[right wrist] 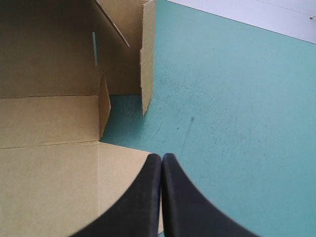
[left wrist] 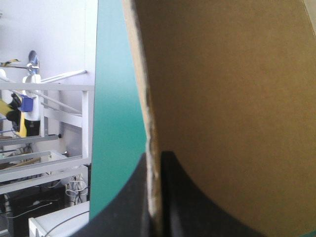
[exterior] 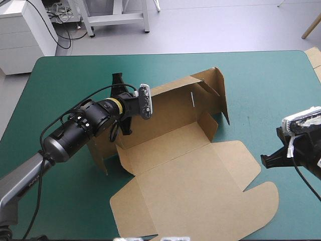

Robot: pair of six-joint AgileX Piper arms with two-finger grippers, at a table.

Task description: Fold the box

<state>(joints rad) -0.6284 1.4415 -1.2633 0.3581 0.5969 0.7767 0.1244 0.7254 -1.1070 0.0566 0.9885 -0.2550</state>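
The brown box (exterior: pixel 190 170) lies in the middle of the table, its long back wall raised and its rounded lid flat toward the near edge. At the wall's right end a side flap (exterior: pixel 220 93) stands up. My left gripper (exterior: pixel 124 106) is at the left part of the back wall. In the left wrist view the left gripper (left wrist: pixel 154 157) is shut on the box (left wrist: pixel 232 98), with the board's edge between the black fingers. My right gripper (exterior: pixel 267 159) hovers shut beside the lid's right edge. In the right wrist view the right gripper (right wrist: pixel 161 158) points over the corner of the box (right wrist: pixel 49 163).
Bare teal-green cover (exterior: pixel 271 90) stretches to the right of the box and along the far edge. A pale strip of board (exterior: pixel 314 56) shows past the table's far right corner. The near edge runs just under the lid.
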